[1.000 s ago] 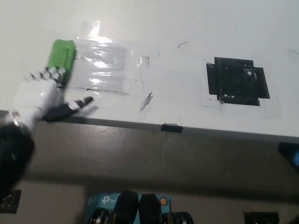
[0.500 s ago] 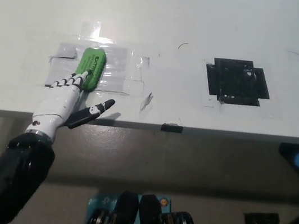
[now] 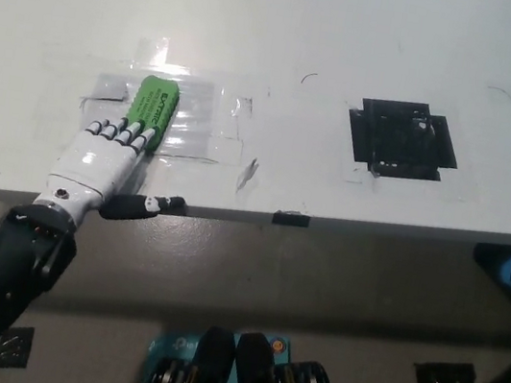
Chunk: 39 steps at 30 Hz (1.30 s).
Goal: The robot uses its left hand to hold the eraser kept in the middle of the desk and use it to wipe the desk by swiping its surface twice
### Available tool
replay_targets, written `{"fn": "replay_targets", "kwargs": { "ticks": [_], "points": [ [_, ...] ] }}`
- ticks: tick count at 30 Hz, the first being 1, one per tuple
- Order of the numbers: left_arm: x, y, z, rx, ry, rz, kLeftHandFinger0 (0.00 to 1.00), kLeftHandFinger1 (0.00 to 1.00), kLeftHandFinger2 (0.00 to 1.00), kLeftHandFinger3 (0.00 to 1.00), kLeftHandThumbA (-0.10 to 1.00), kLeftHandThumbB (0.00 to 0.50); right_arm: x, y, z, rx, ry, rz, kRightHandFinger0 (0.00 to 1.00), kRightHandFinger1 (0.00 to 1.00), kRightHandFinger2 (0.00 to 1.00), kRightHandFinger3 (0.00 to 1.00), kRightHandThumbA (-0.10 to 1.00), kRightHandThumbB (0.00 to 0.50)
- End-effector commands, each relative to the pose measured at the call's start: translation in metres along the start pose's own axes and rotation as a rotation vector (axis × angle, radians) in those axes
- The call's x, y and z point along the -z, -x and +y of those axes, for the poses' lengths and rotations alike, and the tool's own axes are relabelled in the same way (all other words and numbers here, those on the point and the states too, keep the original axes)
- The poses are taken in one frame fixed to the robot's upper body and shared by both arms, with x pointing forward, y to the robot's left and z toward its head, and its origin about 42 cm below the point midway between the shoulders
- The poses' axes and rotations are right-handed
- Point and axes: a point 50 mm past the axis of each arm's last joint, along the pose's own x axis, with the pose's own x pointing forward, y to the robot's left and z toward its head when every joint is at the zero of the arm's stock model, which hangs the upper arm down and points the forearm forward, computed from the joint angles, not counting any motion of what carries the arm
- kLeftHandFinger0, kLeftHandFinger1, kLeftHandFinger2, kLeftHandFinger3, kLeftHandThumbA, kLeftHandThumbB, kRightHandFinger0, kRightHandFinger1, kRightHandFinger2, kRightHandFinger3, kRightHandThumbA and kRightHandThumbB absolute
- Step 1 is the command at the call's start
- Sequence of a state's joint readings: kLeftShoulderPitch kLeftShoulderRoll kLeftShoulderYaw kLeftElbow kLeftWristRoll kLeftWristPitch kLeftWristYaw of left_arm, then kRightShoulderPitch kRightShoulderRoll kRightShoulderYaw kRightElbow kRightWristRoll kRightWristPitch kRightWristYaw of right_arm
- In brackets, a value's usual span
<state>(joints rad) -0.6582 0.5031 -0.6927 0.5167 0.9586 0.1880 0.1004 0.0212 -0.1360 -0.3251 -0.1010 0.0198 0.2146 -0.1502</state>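
We see the left robot hand (image 3: 103, 160) lying flat and open on the white worktop (image 3: 358, 33), fingertips (image 3: 123, 136) pressing the near end of the green eraser (image 3: 150, 105), not gripping it. Clear tape (image 3: 195, 114) lies under and beside the eraser; a black taped patch (image 3: 402, 139) sits well right.

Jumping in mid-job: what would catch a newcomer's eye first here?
The bright green eraser on the white desk, lying on a taped clear plastic sheet at left, with the white left robot hand resting flat on its near end. Next, the black tape square right of centre.
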Motion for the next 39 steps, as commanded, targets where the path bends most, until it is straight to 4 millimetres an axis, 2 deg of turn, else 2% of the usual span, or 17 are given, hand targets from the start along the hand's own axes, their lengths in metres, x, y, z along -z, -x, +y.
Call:
{"fn": "replay_targets", "kwargs": {
  "ticks": [1, 3, 8, 11, 12, 14, 16, 20, 24, 26, 27, 29, 30, 32, 33, 37, 39],
  "points": [
    [0.015, 0.02, -0.037, 0.312, -0.257, 0.055, 1.0, 1.0, 1.0, 1.0, 1.0, 0.5, -0.022, -0.009, -0.001, -0.021, 0.011, -0.083, 0.94, 0.93, 0.83, 0.86, 1.0, 0.09],
    [0.007, 0.021, -0.039, 0.313, -0.232, 0.041, 1.0, 1.0, 1.0, 1.0, 1.0, 0.5, -0.022, -0.008, 0.0, -0.023, 0.011, -0.091, 0.95, 0.92, 0.82, 0.84, 1.0, 0.119],
    [0.001, 0.02, -0.04, 0.322, -0.215, 0.036, 1.0, 1.0, 1.0, 1.0, 1.0, 0.5, -0.024, -0.01, -0.001, -0.023, 0.014, -0.094, 0.95, 0.93, 0.83, 0.84, 1.0, 0.098],
    [-0.002, 0.02, -0.044, 0.333, -0.181, 0.037, 1.0, 1.0, 1.0, 1.0, 1.0, 0.5, -0.024, -0.012, 0.0, -0.027, 0.017, -0.097, 0.92, 0.9, 0.8, 0.81, 1.0, 0.162],
    [-0.004, 0.02, -0.046, 0.333, -0.168, 0.039, 1.0, 1.0, 1.0, 1.0, 1.0, 0.5, -0.024, -0.012, 0.0, -0.025, 0.02, -0.097, 0.92, 0.91, 0.8, 0.82, 1.0, 0.135],
    [-0.004, 0.02, -0.046, 0.333, -0.167, 0.04, 1.0, 1.0, 1.0, 1.0, 1.0, 0.5, -0.024, -0.012, 0.0, -0.025, 0.021, -0.097, 0.92, 0.91, 0.8, 0.82, 1.0, 0.133],
    [-0.014, 0.018, -0.046, 0.355, -0.108, 0.044, 1.0, 1.0, 1.0, 1.0, 1.0, 0.5, -0.026, -0.013, -0.002, -0.024, 0.015, -0.1, 0.93, 0.93, 0.82, 0.85, 1.0, 0.087],
    [-0.03, 0.011, -0.044, 0.359, -0.046, 0.032, 1.0, 1.0, 1.0, 1.0, 1.0, 0.5, -0.028, -0.013, 0.0, -0.023, 0.001, -0.098, 0.95, 0.92, 0.79, 0.82, 1.0, 0.103],
    [-0.055, 0.006, -0.044, 0.361, 0.027, 0.006, 1.0, 1.0, 1.0, 1.0, 1.0, 0.5, -0.03, -0.013, 0.002, -0.033, 0.02, -0.104, 0.93, 0.91, 0.8, 0.83, 1.0, 0.156],
    [-0.08, -0.002, -0.041, 0.348, 0.048, -0.032, 1.0, 1.0, 1.0, 1.0, 1.0, 0.5, -0.032, -0.013, 0.003, -0.031, 0.021, -0.103, 0.93, 0.92, 0.8, 0.83, 1.0, 0.118],
    [-0.079, -0.001, -0.041, 0.348, 0.049, -0.03, 1.0, 1.0, 1.0, 1.0, 1.0, 0.5, -0.032, -0.014, 0.003, -0.032, 0.022, -0.103, 0.93, 0.92, 0.8, 0.83, 1.0, 0.118],
    [-0.096, -0.005, -0.037, 0.352, 0.067, -0.06, 1.0, 1.0, 1.0, 1.0, 1.0, 0.5, -0.033, -0.014, 0.004, -0.037, 0.029, -0.105, 0.94, 0.92, 0.81, 0.84, 1.0, 0.133],
    [-0.112, -0.009, -0.034, 0.337, 0.092, -0.095, 1.0, 1.0, 1.0, 1.0, 1.0, 0.5, -0.034, -0.014, 0.005, -0.041, 0.034, -0.106, 0.93, 0.92, 0.81, 0.85, 1.0, 0.138],
    [-0.124, -0.011, -0.033, 0.337, 0.077, -0.116, 1.0, 1.0, 1.0, 1.0, 1.0, 0.5, -0.035, -0.015, 0.008, -0.05, 0.027, -0.109, 0.93, 0.92, 0.81, 0.85, 1.0, 0.131],
    [-0.137, -0.013, -0.03, 0.331, 0.078, -0.145, 1.0, 1.0, 1.0, 1.0, 1.0, 0.5, -0.035, -0.016, 0.008, -0.05, 0.025, -0.11, 0.92, 0.91, 0.8, 0.84, 1.0, 0.149],
    [-0.178, -0.024, -0.021, 0.337, 0.093, -0.213, 1.0, 1.0, 1.0, 1.0, 1.0, 0.5, -0.037, -0.017, 0.01, -0.05, 0.033, -0.122, 0.91, 0.9, 0.79, 0.82, 1.0, 0.107],
    [-0.187, -0.026, -0.019, 0.327, 0.115, -0.229, 1.0, 1.0, 1.0, 1.0, 1.0, 0.5, -0.038, -0.018, 0.013, -0.056, 0.036, -0.12, 0.92, 0.92, 0.81, 0.84, 1.0, 0.11]
  ]
}}
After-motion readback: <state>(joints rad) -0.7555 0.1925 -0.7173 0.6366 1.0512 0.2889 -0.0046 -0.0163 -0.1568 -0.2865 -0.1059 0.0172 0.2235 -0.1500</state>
